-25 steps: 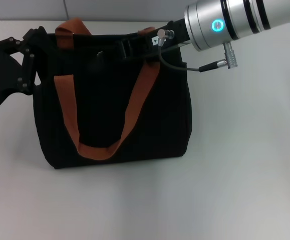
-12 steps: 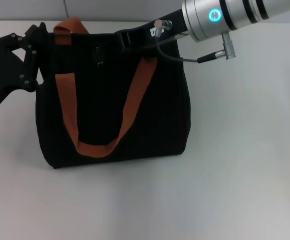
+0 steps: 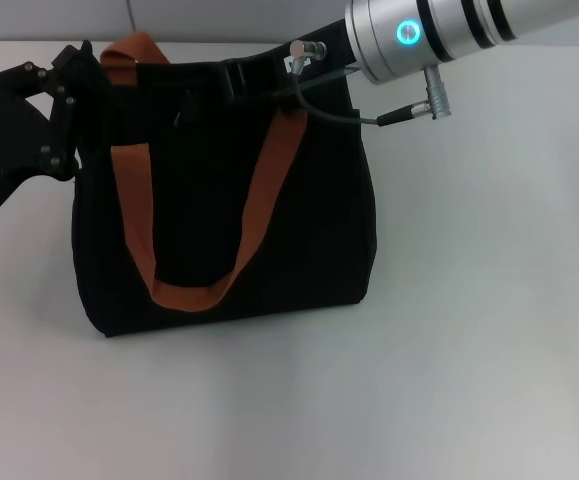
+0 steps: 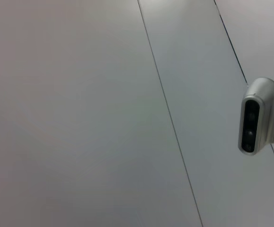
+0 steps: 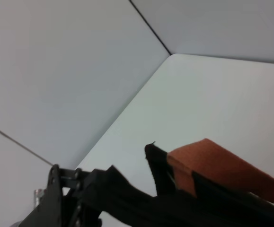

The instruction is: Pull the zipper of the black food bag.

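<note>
The black food bag [image 3: 219, 220] stands on the white table, one rust-brown handle [image 3: 259, 200] hanging down its front. My right gripper [image 3: 234, 78] reaches in from the upper right and lies on the bag's top edge, near the middle. The zipper does not show apart from the black fabric and gripper. My left gripper [image 3: 67, 110] is at the bag's top left corner and is shut on the fabric there. The right wrist view shows the bag's top edge [image 5: 174, 203], the other handle [image 5: 212, 165] and the left gripper [image 5: 61, 198].
The white table [image 3: 469, 330] stretches to the front and right of the bag. The silver right forearm with its cable plug [image 3: 431, 100] hangs over the bag's top right. The left wrist view shows only wall panels and a grey camera unit [image 4: 257, 123].
My right gripper has slid left along the bag's top edge, and the silver forearm followed. The bag's top shifted slightly. The left gripper stayed at the corner.
</note>
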Controlling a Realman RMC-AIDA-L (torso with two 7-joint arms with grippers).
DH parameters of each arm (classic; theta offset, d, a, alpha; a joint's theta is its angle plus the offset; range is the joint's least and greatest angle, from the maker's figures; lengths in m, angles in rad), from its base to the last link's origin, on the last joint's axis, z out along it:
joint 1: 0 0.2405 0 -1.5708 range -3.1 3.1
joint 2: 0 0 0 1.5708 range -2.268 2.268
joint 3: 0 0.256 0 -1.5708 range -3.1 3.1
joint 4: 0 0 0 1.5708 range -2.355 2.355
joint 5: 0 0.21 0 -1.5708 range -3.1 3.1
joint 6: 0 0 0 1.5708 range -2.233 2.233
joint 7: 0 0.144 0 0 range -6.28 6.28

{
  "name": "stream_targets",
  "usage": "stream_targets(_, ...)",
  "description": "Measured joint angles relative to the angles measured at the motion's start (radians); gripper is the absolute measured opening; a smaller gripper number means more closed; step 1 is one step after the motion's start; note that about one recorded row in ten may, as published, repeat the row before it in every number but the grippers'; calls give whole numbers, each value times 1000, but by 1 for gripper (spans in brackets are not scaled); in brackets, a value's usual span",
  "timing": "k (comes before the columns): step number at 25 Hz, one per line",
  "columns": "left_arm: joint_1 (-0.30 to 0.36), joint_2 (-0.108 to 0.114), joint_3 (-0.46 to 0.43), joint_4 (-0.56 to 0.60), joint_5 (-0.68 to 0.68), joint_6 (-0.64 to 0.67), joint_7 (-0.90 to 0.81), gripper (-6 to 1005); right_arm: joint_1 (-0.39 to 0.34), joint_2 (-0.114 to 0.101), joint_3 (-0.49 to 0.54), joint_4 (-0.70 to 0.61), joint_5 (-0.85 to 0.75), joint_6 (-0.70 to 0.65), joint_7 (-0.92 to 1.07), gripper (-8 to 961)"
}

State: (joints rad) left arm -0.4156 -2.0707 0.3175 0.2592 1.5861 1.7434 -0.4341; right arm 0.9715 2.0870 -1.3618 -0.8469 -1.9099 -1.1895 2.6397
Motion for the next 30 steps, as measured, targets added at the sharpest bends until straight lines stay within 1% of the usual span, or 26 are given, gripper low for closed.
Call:
stream_targets(1,0,0,0,0,0,0,0,17,-1,0,-2,4,3,5,0,175)
stream_targets(3,0,0,0,0,0,1,0,17,-5,1,2,10,15,7,0,86)
stream_targets(12,0,1,0,0,0,4,0,17,-47,0,11,10,89,16,-6,131)
stream_targets(20,0,1,0,-1,0,9,0,17,-41,2,-3,27,90,31,-7,194)
stream_targets(25,1,2,0,-1,0,10,0,17,-52,1,-4,-5,78,48,-9,209)
stream_targets(30,1,2,0,-1,0,10,0,16,-58,0,-3,-31,29,60,-11,206)
